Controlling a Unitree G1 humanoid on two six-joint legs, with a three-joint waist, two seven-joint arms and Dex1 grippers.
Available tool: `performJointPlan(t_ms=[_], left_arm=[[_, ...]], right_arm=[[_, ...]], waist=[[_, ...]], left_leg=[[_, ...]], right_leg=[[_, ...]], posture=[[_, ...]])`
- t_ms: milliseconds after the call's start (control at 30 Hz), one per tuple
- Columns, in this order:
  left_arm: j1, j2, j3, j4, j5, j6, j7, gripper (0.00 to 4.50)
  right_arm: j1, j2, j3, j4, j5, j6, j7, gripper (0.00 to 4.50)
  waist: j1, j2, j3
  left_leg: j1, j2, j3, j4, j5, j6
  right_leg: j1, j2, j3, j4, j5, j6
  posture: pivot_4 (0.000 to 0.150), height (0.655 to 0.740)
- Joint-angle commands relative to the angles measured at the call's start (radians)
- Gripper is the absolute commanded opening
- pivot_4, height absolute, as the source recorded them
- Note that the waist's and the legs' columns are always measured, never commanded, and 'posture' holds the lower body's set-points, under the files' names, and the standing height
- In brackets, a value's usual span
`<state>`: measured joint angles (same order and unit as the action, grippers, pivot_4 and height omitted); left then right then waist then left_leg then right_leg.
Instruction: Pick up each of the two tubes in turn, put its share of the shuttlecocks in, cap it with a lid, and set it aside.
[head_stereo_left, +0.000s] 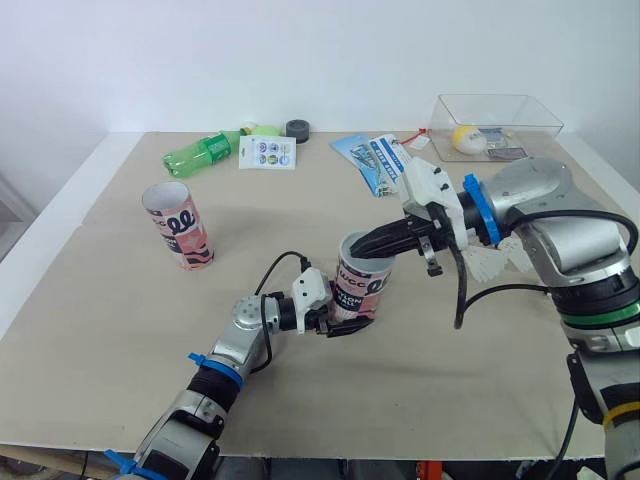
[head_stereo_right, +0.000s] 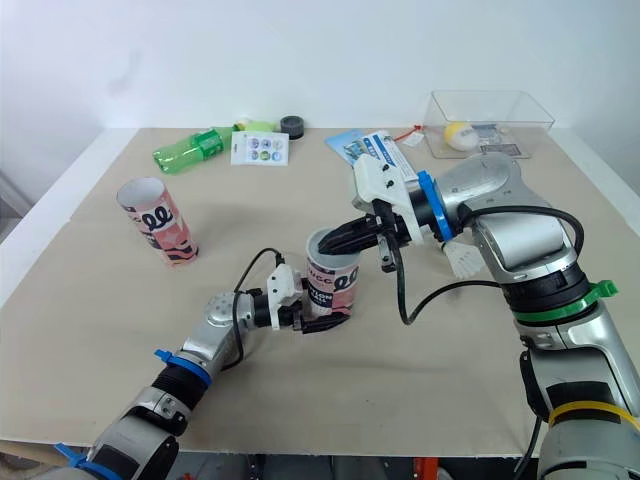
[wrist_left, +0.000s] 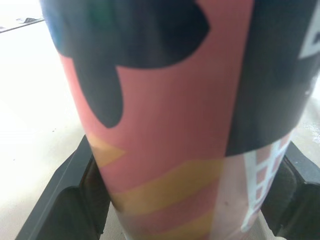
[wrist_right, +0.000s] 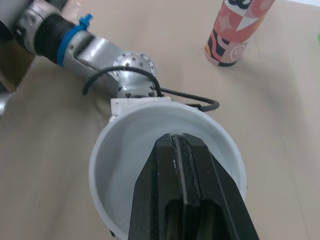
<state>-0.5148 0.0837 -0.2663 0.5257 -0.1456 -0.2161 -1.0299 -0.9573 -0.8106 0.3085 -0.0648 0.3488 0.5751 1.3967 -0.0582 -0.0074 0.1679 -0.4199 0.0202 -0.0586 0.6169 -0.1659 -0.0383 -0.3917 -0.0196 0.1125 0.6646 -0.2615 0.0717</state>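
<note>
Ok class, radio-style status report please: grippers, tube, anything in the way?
Left gripper, jaws shut on upright tube. Right gripper, jaws shut, at tube mouth. Second tube stands apart, uncapped. Shuttlecocks lie beside right arm.

Bright, even light, faint shadows; the table (wrist_left: 25, 115) glares white beside the tube (wrist_left: 165, 125).

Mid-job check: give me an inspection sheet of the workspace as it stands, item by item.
Surface: beige tabletop, no spills seen.
Job's things: held tube upright, mouth open; second tube standing apart, open; shuttlecocks lying beside the right arm; lids not identified.
Clutter: green bottle, sticker card, black round item, blue packets, clear box holding a ball.
End effectors: left end effector clamps held tube's base; right end effector shut, tips at that tube's mouth.
Cables: black cable loops at left wrist; second cable hangs from right forearm.
Surroundings: white wall.
</note>
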Motion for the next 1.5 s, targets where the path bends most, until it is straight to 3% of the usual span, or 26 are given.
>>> performJointPlan(t_ms=[33,167,433,700,900,1000,1067,1167,1233,1500], left_arm=[[0.023,-0.002,-0.011,0.013,0.01,0.004,0.0,3.49],[0.029,-0.001,-0.01,-0.007,0.006,0.004,0.0,3.49],[0.039,0.006,-0.012,-0.011,0.009,0.002,-0.003,3.49],[0.047,0.015,-0.014,-0.021,0.006,0.011,-0.008,3.49],[0.043,0.014,-0.007,-0.025,0.0,0.015,-0.002,3.49],[0.048,0.018,-0.004,-0.035,-0.005,0.017,-0.001,3.49],[0.051,0.023,-0.003,-0.043,-0.01,0.021,-0.004,3.49],[0.054,0.031,-0.005,-0.055,-0.014,0.02,-0.017,4.44],[0.054,0.038,-0.006,-0.06,-0.015,0.013,-0.026,4.5],[0.035,0.071,0.001,-0.062,-0.018,-0.013,-0.063,4.5]], right_arm=[[0.008,0.002,0.059,0.032,-0.066,0.023,0.0,0.02],[0.008,0.011,0.059,0.041,-0.069,0.006,0.013,0.02],[-0.018,0.052,-0.135,0.029,0.146,0.117,0.05,0.02],[0.015,-0.021,-0.267,0.032,0.241,0.145,0.07,0.02],[0.163,-0.008,-0.449,0.036,0.275,0.064,-0.044,0.02],[0.292,0.014,-0.516,0.022,0.256,-0.019,-0.116,0.96],[0.41,0.022,-0.546,0.01,0.224,-0.092,-0.15,1.96],[0.551,0.044,-0.555,-0.018,0.185,-0.19,-0.185,3.43],[0.634,0.058,-0.544,-0.054,0.181,-0.215,-0.2,4.45],[0.79,0.123,-0.465,-0.112,0.15,-0.263,-0.244,4.49]], waist=[[0.0,0.0,0.0],[0.0,0.0,-0.001],[0.001,0.0,0.0],[0.006,-0.001,0.0],[0.008,-0.003,0.001],[0.007,-0.003,0.001],[0.008,-0.004,0.001],[0.007,-0.003,0.001],[0.001,-0.002,0.001],[0.001,-0.004,0.003]], left_leg=[[0.0,0.0,0.0,0.0,0.0,0.0],[0.0,0.0,0.0,0.0,0.0,0.0],[-0.004,0.0,0.0,-0.001,0.0,0.0],[-0.009,0.0,-0.001,-0.001,-0.001,0.0],[-0.009,0.0,0.0,-0.001,-0.001,0.0],[-0.009,0.0,0.0,-0.001,-0.001,0.0],[-0.009,0.0,-0.001,-0.001,-0.001,0.0],[-0.009,0.0,-0.001,-0.001,-0.001,0.0],[-0.009,0.0,-0.001,-0.001,-0.001,0.0],[-0.007,0.0,-0.001,0.0,-0.001,0.0]], right_leg=[[0.0,0.0,0.0,0.0,0.0,0.0],[0.0,0.0,0.0,0.0,0.0,0.0],[-0.003,0.0,0.0,0.0,-0.001,0.0],[-0.008,0.0,0.0,0.0,0.001,0.005],[-0.008,0.0,0.0,0.0,0.001,0.004],[-0.008,0.0,0.0,0.0,0.0,0.005],[-0.008,0.001,0.0,0.0,0.0,0.005],[-0.008,0.001,0.0,0.0,0.0,0.005],[-0.008,0.001,0.001,0.0,0.0,0.005],[-0.007,0.002,0.001,0.0,0.0,0.002]], posture=[[0.15,0.74],[0.15,0.74],[0.15,0.74],[0.15,0.74],[0.15,0.74],[0.15,0.74],[0.15,0.74],[0.15,0.74],[0.15,0.74],[0.15,0.74]])
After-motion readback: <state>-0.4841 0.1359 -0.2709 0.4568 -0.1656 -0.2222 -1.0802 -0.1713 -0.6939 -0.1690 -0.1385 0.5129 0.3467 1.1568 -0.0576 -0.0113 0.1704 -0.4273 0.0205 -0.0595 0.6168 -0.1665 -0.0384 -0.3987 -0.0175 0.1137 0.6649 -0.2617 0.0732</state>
